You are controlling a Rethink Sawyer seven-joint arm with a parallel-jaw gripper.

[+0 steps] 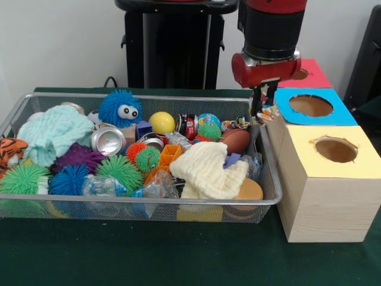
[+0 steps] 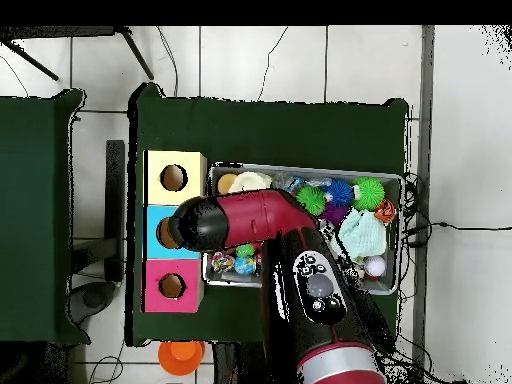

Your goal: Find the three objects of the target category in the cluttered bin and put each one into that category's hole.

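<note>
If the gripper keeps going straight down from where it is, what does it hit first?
Probably the bin's contents right under the gripper, at the bin end beside the blue-topped box. Depth is unclear: it could instead catch the bin rim or the box wall.

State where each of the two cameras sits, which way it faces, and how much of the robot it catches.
Front view: across the table, facing the pedestal; shows the bin, three boxes, and the arm's lower end with the gripper by the blue hole.
Overhead view: above, looking straight down, base at bottom; the whole arm crosses the bin.
Shared: bin, boxes, arm.
</note>
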